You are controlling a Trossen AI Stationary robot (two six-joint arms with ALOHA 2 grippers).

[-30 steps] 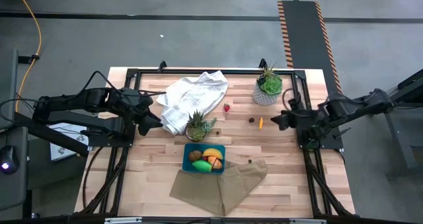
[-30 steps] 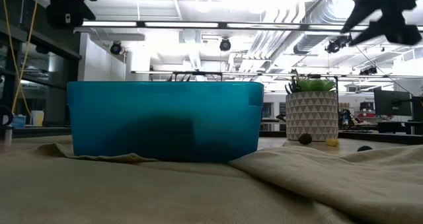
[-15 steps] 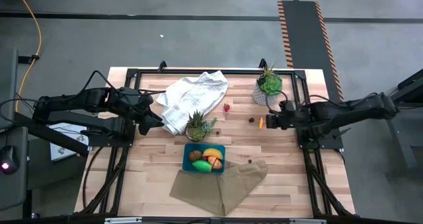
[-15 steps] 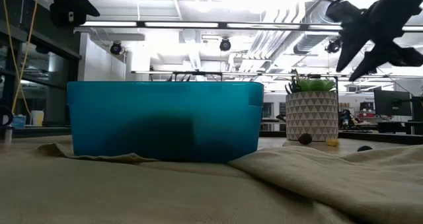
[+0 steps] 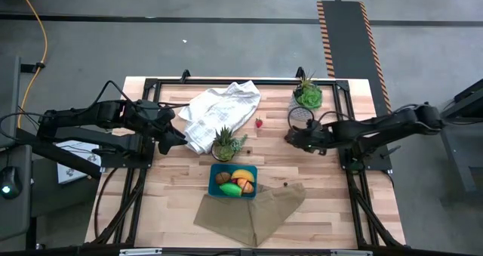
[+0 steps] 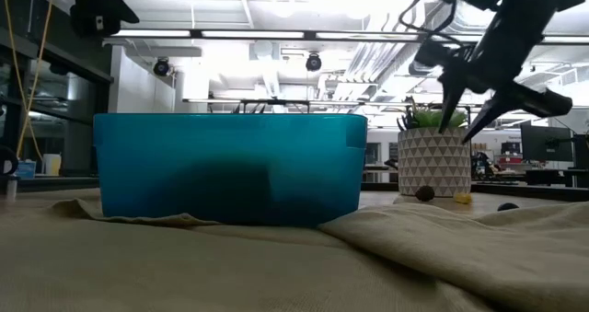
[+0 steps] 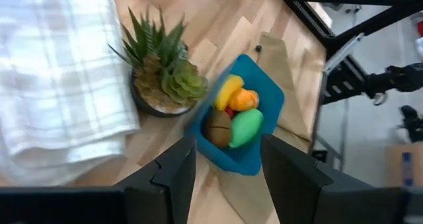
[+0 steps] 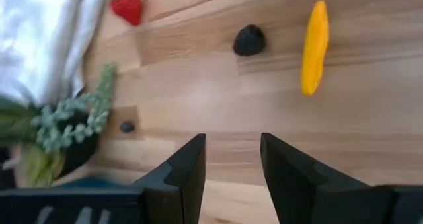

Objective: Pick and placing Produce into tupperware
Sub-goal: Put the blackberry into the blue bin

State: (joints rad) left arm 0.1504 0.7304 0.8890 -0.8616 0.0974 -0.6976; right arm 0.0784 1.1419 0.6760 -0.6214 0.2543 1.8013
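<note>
Three loose pieces sit right of centre in the high view: a red strawberry (image 5: 259, 123), a dark berry (image 8: 249, 40) and an orange slice (image 8: 314, 47). The right gripper (image 5: 290, 136) hangs over that patch, fingers parted with a clear gap and nothing between them. In its wrist view both the berry and the slice lie just ahead of the fingertips, the slice with its long axis running roughly along the fingers' own direction, the strawberry farther off by the white towel (image 5: 219, 111). The left gripper (image 5: 175, 134) waits at centre left, partly open and empty, well away, so the right arm is nearer. The teal tupperware (image 5: 215, 183), lower centre, holds a banana (image 5: 242, 174), kiwi (image 5: 221, 178) and green pepper (image 5: 231, 189).
</note>
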